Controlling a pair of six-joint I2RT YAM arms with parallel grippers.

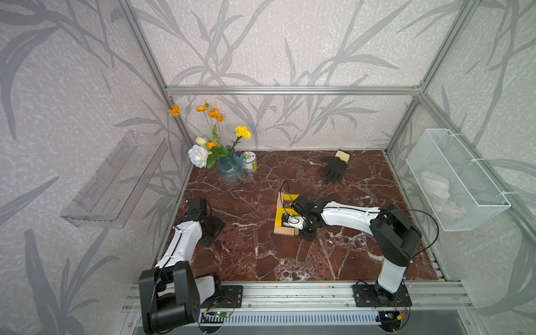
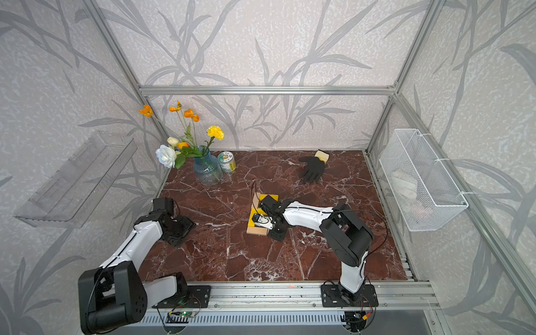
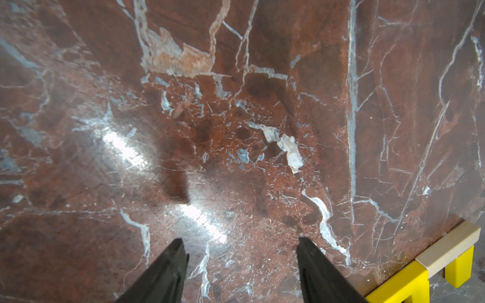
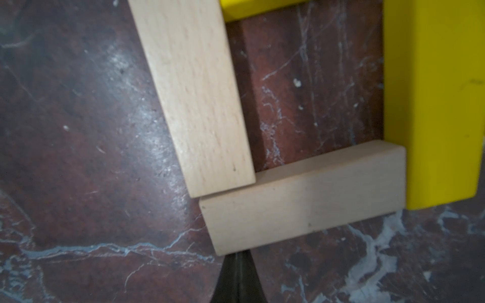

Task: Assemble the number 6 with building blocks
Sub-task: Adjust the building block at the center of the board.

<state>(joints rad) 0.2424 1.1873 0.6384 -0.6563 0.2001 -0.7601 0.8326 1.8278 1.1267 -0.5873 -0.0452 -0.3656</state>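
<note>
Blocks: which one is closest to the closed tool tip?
The pale bar lying crosswise at the tip of the right tool; the other pale bar and the yellow bars stretch away beyond it.

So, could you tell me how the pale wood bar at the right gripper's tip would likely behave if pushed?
The pale wood bar looks rigid and flat-sided, so it should slide, not roll. The glossy tabletop probably gives little friction. The shut right gripper sits by one end, so a push there may pivot it.
</note>
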